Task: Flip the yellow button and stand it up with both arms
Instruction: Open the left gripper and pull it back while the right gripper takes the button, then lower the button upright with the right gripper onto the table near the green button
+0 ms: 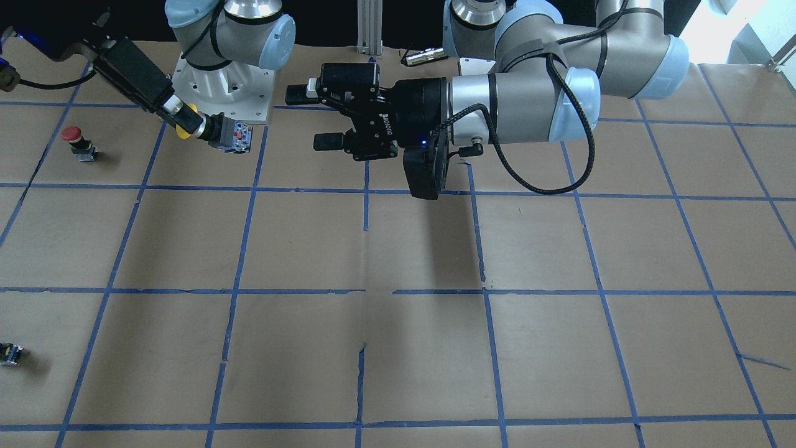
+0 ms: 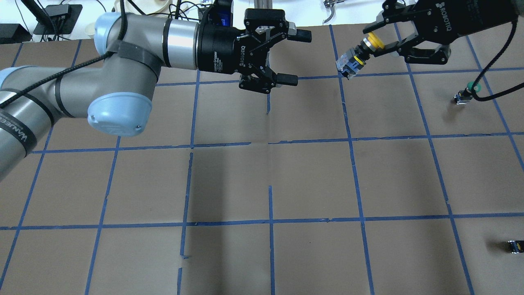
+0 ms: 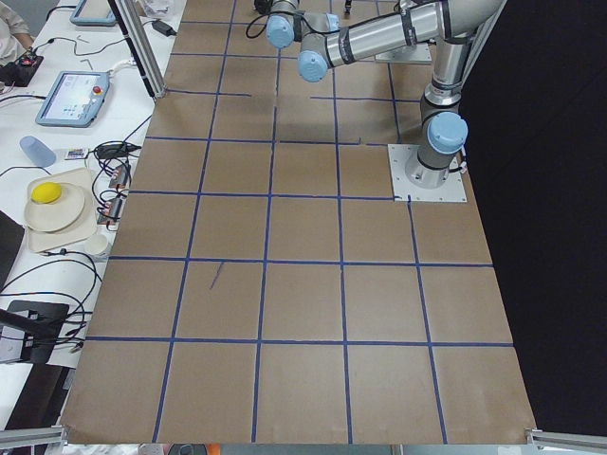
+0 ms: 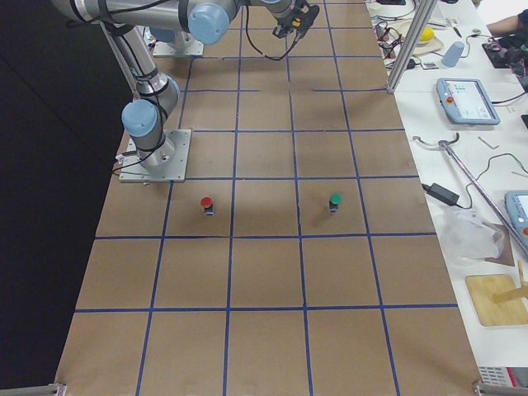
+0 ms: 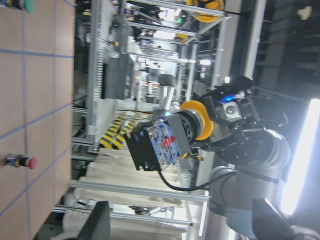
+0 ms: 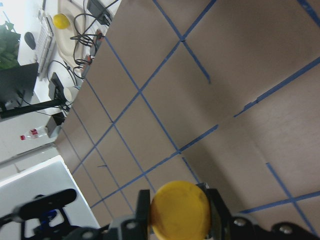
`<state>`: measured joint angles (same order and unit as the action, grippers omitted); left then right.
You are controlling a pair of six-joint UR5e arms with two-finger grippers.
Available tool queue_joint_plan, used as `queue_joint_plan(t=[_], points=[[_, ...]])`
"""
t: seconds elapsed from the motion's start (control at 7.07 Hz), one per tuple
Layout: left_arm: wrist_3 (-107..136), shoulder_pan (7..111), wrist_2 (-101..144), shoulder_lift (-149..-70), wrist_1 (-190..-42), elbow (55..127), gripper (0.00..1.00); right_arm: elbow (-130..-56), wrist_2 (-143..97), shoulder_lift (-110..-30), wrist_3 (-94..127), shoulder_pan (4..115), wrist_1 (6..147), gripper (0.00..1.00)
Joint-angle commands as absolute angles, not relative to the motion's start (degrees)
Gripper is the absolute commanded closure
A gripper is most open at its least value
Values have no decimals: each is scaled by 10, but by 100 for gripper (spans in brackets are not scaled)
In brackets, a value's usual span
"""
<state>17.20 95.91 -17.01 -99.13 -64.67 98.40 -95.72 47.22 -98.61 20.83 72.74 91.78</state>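
Observation:
My right gripper (image 2: 373,41) is shut on the yellow button (image 2: 370,42) at its yellow cap. It holds the button in the air, lying sideways, with the metallic base (image 2: 347,64) pointing toward my left gripper. In the front view the button (image 1: 186,122) hangs near the right arm's base. My left gripper (image 2: 295,57) is open and empty, level with the button and a short gap away from its base. The left wrist view shows the button's base (image 5: 157,145) and cap (image 5: 196,120) straight ahead. The right wrist view shows the cap (image 6: 180,210) between the fingers (image 6: 144,205).
A red-capped button (image 1: 74,140) stands on the brown paper table near the right arm's side. A green-capped button (image 2: 470,87) stands at the right. Operator desks border the far side.

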Motion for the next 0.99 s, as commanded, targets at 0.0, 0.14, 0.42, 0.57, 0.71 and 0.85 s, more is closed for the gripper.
queue_joint_plan(t=[0.0,0.14,0.42,0.57,0.71,0.85], points=[[205,966,-359,-962,-689,949,1,-992,576,-986,6,702,890,84],[193,965,-468,-942,-767,948,1,-1021,615,-985,-123,688,891,85],[147,954,-703,-934,-802,954,1,-1074,681,-986,-368,616,897,86],[109,952,-808,-941,-795,960,1,-1091,706,-985,-526,551,896,86],[59,951,-883,-941,-793,946,1,-1102,707,-984,-655,493,897,85],[29,946,-938,-931,-795,946,0,-1106,707,-967,-745,470,909,85]])
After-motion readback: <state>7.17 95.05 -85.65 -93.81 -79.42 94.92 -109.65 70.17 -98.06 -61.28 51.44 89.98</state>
